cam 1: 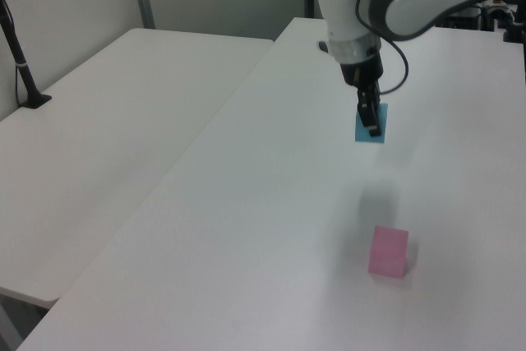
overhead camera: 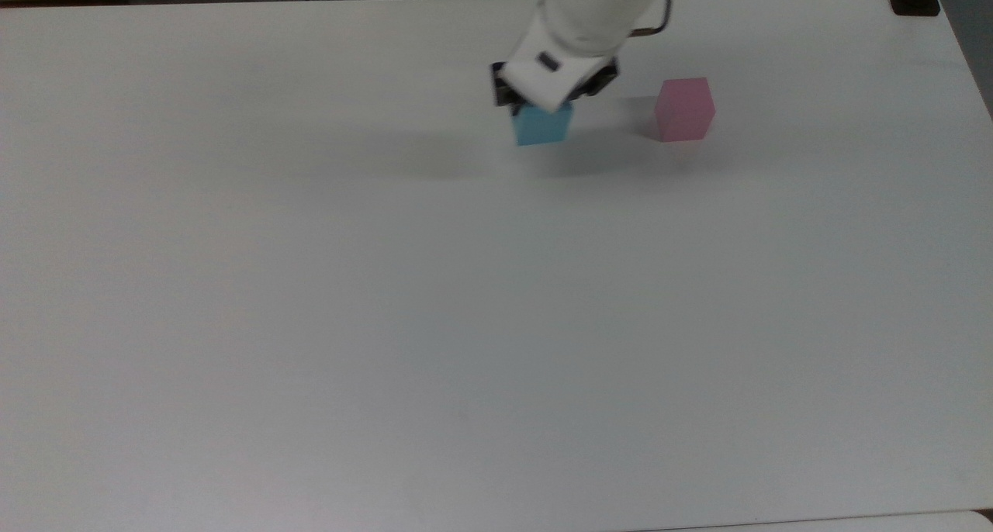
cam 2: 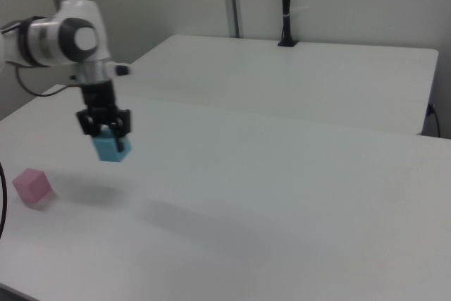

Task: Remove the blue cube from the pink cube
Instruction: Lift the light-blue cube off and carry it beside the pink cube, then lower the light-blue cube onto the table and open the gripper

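The robot's black two-finger hand (cam 2: 104, 130) grips the small matte light-blue cube (overhead camera: 542, 124) from above, fingers closed on opposite sides, and holds it in the air over the white desk (overhead camera: 388, 323); the shadow lying apart from the cube in the right view suggests it is lifted clear of the surface. The small matte pastel-pink cube (overhead camera: 683, 109) sits alone on the desk, well apart, on the top view's right of the carried cube. The grip from above probably keeps the blue cube level for setting down. The lift-off looks done; what remains is a lowering and release. There is broad bare desk all around, with the far edge in the top view the nearest border.
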